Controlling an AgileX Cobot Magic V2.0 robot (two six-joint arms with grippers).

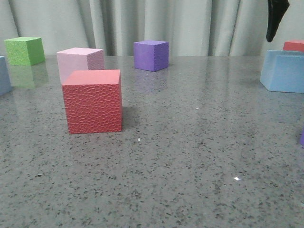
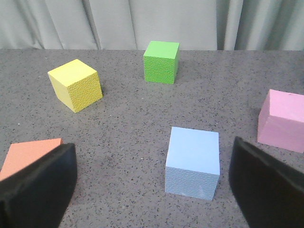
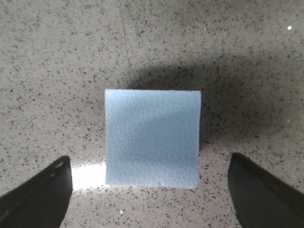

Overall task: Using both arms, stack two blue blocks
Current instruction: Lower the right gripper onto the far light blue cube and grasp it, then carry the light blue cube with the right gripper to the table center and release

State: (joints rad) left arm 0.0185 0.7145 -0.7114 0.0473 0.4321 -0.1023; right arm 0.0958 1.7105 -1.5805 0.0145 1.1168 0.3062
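- Table [image 1: 190, 156]: we see a grey speckled stone-look top, glossy enough to mirror the cubes, with a pleated pale curtain [image 1: 199, 23] behind it.
- Red cube [image 1: 92, 100]: nearest whole cube in the front view, a sharp-edged foam block with a pebbled front face.
- Pink cube [image 1: 80, 61]: it stands just behind the red one, pale and finely grained.
- Right blue block [image 1: 283, 70]: at the right edge of the front view, matte light blue; from the right wrist we see its square, faintly pebbled top [image 3: 152, 137].
- Left blue block [image 2: 193, 161]: smooth on top with a fine grain on the side face; in the front view only a sliver shows at the left edge [image 1: 4, 75].
- Purple cube [image 1: 151, 55]: it sits far back near the curtain.
- Green cube [image 1: 24, 50]: rough-grained, far back on the left.
- Yellow cube [image 2: 75, 84]: pebbled, turned corner-on, seen from the left wrist.
- Orange cube [image 2: 29, 156]: partly hidden behind a left finger.
- Left gripper [image 2: 152, 190]: its black fingers stand wide apart, holding nothing; the left blue block lies between them, untouched.
- Right gripper [image 3: 152, 190]: spread wide above the right blue block, with both thin dark fingers clear of its sides.
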